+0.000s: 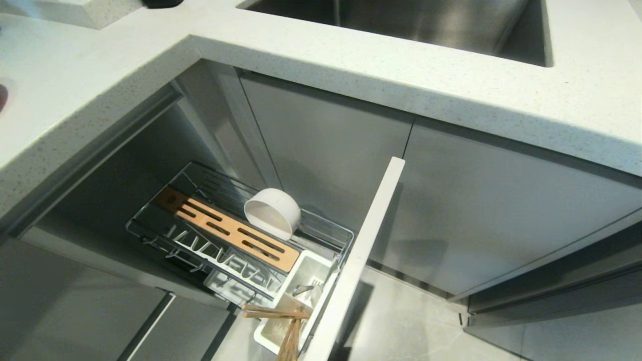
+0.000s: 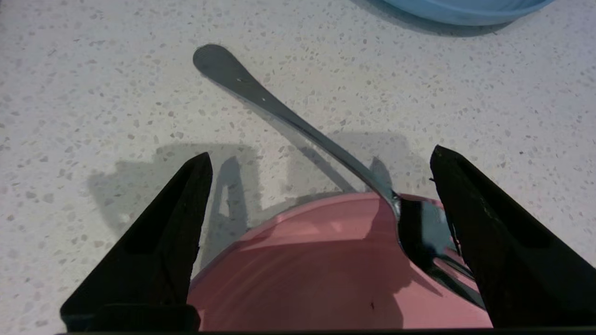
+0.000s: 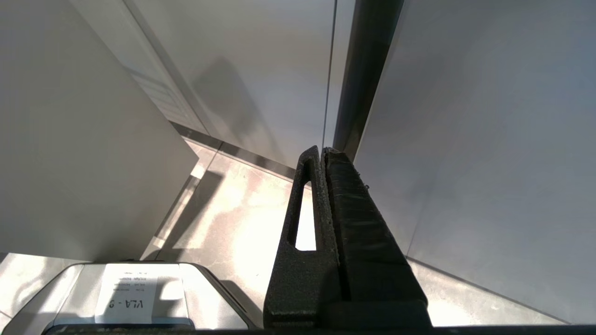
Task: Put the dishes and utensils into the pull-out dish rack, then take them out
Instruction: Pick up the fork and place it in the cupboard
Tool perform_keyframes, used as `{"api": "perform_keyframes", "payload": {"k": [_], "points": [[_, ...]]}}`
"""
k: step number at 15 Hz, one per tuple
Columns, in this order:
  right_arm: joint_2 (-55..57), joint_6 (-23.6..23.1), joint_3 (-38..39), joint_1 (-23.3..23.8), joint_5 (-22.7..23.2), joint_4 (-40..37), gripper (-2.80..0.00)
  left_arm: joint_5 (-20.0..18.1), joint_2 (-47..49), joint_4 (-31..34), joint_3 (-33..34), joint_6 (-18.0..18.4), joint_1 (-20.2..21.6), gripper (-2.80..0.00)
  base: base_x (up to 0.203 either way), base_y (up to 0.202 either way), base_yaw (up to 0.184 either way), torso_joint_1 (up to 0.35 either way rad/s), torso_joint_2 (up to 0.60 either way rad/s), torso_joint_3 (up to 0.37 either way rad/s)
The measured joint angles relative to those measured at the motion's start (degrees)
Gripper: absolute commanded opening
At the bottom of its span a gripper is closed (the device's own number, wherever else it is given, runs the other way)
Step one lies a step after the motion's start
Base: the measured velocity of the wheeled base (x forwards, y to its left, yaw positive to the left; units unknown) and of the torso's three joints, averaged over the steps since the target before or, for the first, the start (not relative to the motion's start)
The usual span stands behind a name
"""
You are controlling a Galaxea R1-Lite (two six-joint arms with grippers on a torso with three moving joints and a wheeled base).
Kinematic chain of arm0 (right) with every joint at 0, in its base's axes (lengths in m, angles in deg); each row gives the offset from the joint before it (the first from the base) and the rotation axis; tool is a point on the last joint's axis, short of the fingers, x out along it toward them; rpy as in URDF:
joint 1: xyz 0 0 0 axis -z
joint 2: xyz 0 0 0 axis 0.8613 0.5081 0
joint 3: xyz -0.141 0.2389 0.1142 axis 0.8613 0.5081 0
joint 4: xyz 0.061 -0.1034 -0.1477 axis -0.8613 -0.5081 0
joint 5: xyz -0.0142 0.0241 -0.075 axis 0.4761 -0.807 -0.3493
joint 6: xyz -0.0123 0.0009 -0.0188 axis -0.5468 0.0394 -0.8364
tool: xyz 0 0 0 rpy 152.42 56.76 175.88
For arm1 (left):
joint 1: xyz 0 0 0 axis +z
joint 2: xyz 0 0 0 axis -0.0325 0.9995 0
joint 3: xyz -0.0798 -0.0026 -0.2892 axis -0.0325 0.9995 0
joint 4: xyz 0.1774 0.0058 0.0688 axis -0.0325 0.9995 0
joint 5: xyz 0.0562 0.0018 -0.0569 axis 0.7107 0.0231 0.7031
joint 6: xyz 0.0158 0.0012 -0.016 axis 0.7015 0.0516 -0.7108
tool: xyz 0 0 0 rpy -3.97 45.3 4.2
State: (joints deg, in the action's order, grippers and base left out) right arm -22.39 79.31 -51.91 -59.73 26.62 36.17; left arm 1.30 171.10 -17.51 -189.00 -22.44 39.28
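Observation:
In the left wrist view my left gripper (image 2: pixel 320 153) hangs open over the countertop, its fingers either side of the pink plate (image 2: pixel 302 270). The silver fork (image 2: pixel 279 111) rests with its head on the plate's rim beside one finger, and its handle slants out over the counter. Nothing is held. In the head view the pull-out dish rack (image 1: pixel 150 220) stands open under the counter. The white bowl (image 1: pixel 273 213) lies on its side in it, and the wooden chopsticks (image 1: pixel 276 312) stick out of the white caddy (image 1: pixel 311 265). My right gripper (image 3: pixel 322 150) is shut and parked low by the cabinets.
A blue plate (image 2: pixel 465 9) sits on the speckled countertop (image 2: pixel 93 70) beyond the fork handle. The rack's pale front panel (image 1: pixel 361 260) juts out into the floor space. A steel sink (image 1: pixel 401 20) is set in the counter above the cabinet doors.

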Motion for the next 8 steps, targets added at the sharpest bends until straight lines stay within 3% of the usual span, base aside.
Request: {"api": "perform_keyframes", "payload": {"k": [8], "points": [[0.00,0.00,0.00,0.00,0.00,0.00,-2.80,0.09,0.91,0.91,-0.02,0.05,-0.30,0.00,0.000,0.000,0.000,0.000,0.00,0.000]]}}
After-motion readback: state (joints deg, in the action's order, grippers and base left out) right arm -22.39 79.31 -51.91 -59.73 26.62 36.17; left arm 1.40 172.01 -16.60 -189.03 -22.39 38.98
